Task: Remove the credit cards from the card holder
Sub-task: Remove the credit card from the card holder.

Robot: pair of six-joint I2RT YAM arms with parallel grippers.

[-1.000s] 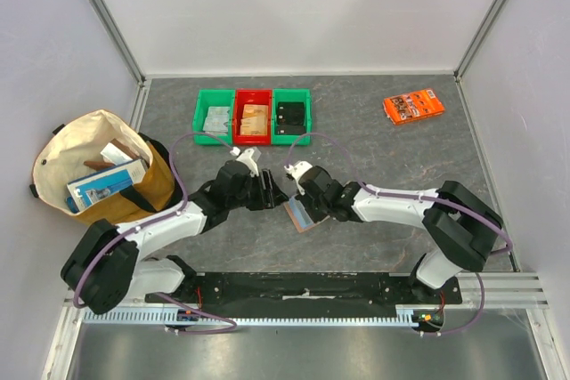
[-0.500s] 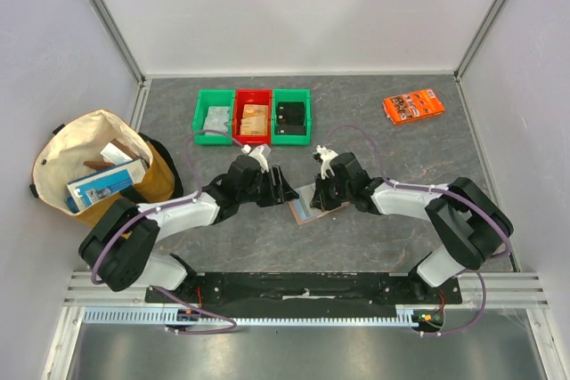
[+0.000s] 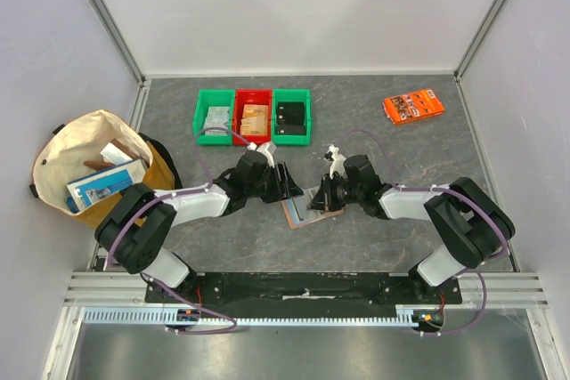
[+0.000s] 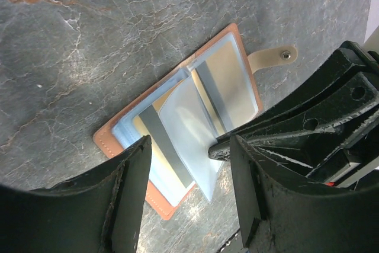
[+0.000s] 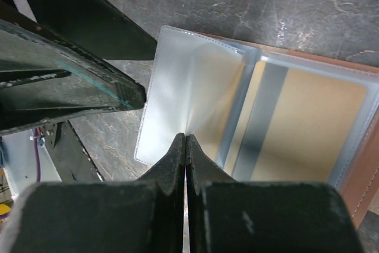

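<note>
The card holder [image 3: 301, 214] lies open on the table between my grippers, with its brown leather edge [image 4: 105, 141] and tab showing in the left wrist view. Tan credit cards [image 4: 228, 75] with grey stripes sit in its clear sleeves. My right gripper [image 3: 321, 195] is shut on a loose clear sleeve [image 5: 183, 87], holding it up off the page below; its tips [image 5: 186, 140] pinch the sleeve's edge. A tan card [image 5: 314, 128] lies under it. My left gripper [image 3: 287, 182] is open and empty, its tips [image 4: 188, 164] just above the holder's near corner, close to the right fingers [image 4: 237, 144].
Three small bins [image 3: 253, 117], green, red and green, stand at the back with things in them. An orange printed packet [image 3: 414, 105] lies at the back right. A cloth bag [image 3: 102, 166] with boxes stands at the left wall.
The left gripper has moved toward the middle. The right gripper swung to the holder's right side and the left closed in. The holder was already lying open.
</note>
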